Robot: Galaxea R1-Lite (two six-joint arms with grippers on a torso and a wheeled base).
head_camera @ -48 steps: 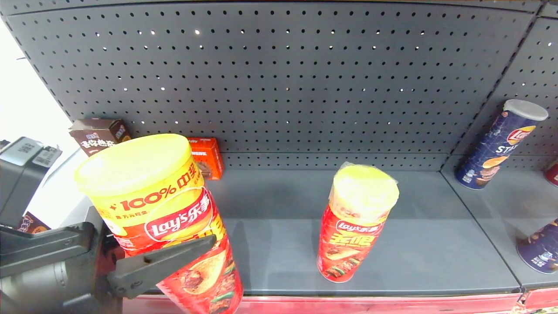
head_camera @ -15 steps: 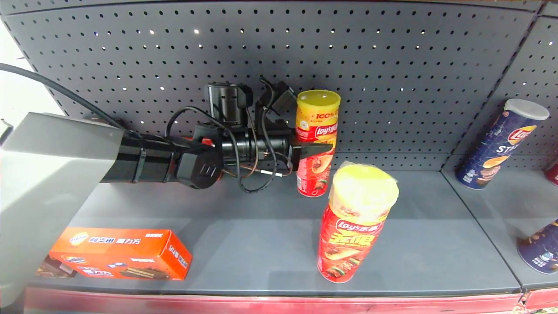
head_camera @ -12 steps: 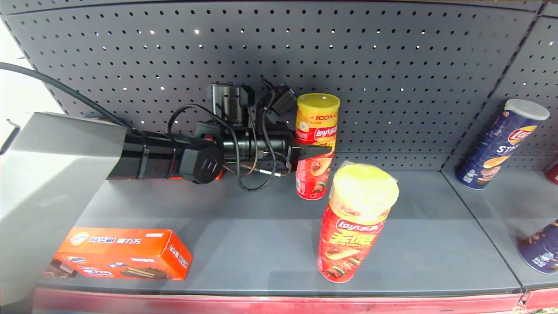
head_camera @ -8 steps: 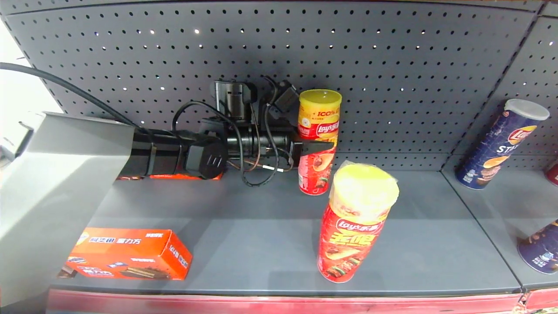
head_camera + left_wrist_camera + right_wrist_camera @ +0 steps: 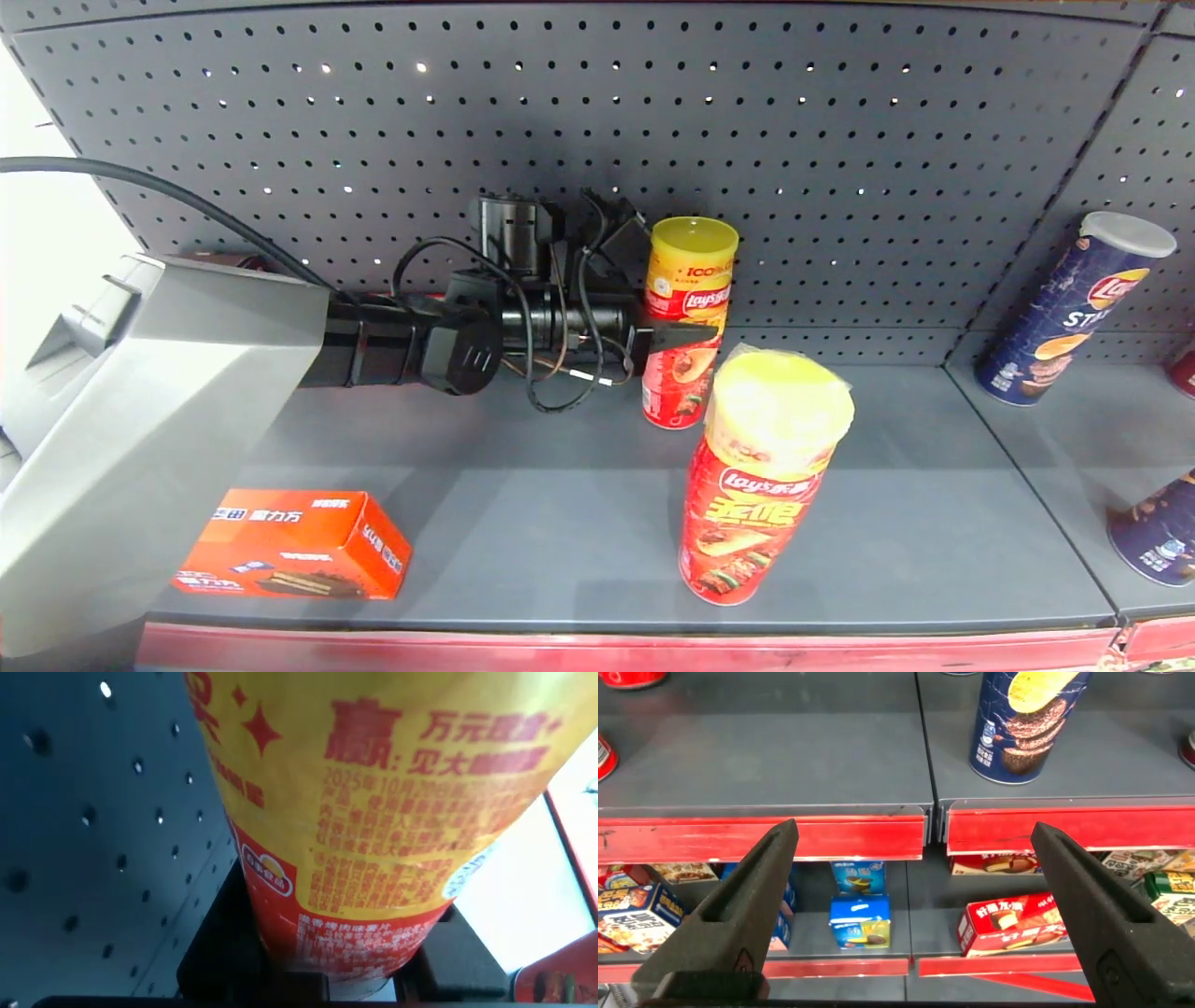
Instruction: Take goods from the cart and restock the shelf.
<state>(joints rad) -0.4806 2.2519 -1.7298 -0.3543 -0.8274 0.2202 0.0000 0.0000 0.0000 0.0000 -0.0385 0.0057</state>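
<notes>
At the back of the shelf (image 5: 560, 523), the left gripper (image 5: 688, 338) clamps a can (image 5: 691, 275) upright; whether its base touches the shelf is unclear. The right gripper (image 5: 920, 924) gapes wide before the shelf's red front edge. A second can (image 5: 756, 504) stands near the shelf's front, and a box (image 5: 299, 546) lies at its front left.

A logo and large lettering mark the rear chip can (image 5: 689, 308), with small red print on its yellow band. The front chip can (image 5: 758, 495), blue can (image 5: 1074, 308) and orange box (image 5: 294, 546) carry printed logos too.
</notes>
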